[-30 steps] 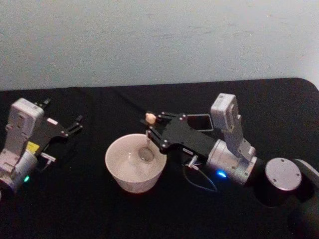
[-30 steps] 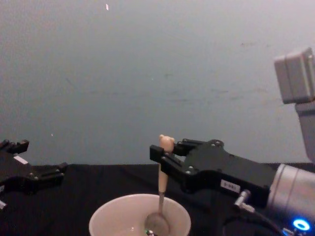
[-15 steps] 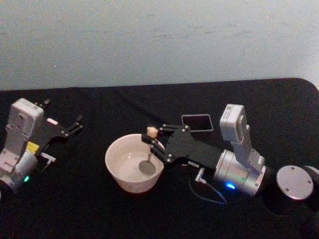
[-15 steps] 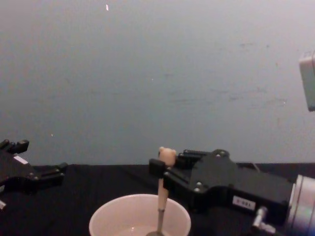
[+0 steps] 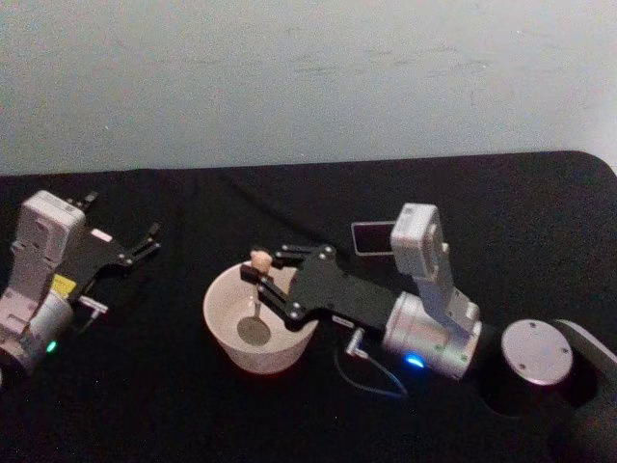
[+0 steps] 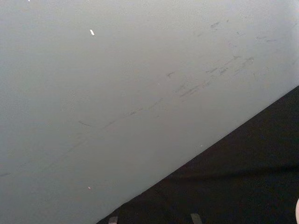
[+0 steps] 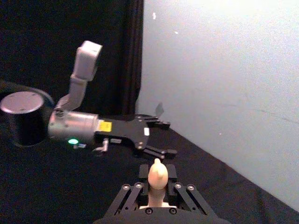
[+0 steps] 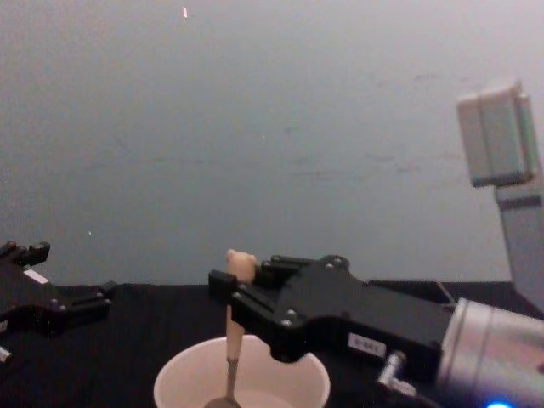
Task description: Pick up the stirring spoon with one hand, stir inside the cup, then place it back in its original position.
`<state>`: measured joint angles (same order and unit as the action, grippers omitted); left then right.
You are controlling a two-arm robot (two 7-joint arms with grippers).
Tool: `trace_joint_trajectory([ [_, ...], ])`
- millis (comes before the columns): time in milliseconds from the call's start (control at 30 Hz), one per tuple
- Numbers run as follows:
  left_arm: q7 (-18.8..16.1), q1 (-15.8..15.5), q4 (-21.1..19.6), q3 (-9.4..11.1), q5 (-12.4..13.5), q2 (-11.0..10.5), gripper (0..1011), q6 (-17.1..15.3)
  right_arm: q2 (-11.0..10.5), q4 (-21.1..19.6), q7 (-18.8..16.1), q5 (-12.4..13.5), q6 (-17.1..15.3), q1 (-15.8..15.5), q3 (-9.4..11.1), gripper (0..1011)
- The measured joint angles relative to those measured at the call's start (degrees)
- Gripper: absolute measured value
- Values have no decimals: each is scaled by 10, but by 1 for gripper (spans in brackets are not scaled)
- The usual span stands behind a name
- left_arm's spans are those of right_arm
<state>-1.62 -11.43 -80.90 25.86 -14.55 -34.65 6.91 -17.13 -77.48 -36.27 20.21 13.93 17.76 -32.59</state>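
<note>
The stirring spoon (image 5: 256, 297) stands nearly upright in the cup (image 5: 219, 291), its metal bowl low inside the left half and its bear head on top (image 8: 240, 263). My right gripper (image 5: 259, 276) reaches over the cup's rim from the right and is shut on the spoon's beige handle just below the bear head (image 7: 158, 174). The cream-white cup (image 8: 174, 388) sits at the table's middle. The dark grey holder (image 5: 371, 237) stands behind the right arm, apart from the cup. My left gripper (image 5: 148, 241) rests at the far left, open and holding nothing.
A black cloth covers the table (image 5: 174, 405), with a pale wall behind. The right arm's grey wrist and round base (image 5: 530, 352) take up the near right. A thin cable (image 5: 371, 376) loops beside the cup's right.
The right gripper has carried the spoon leftward across the cup, from its right side to its left half. The left arm has not moved.
</note>
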Motion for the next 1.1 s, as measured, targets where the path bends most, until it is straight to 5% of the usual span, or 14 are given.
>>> trace_joint_trajectory([
  [367, 0, 0, 0, 0, 0, 0, 1001, 0, 28, 46, 27, -14, 8, 27, 8, 212],
  [1100, 0, 0, 0, 0, 0, 0, 1001, 0, 18, 45, 32, -22, 7, 23, 26, 212],
])
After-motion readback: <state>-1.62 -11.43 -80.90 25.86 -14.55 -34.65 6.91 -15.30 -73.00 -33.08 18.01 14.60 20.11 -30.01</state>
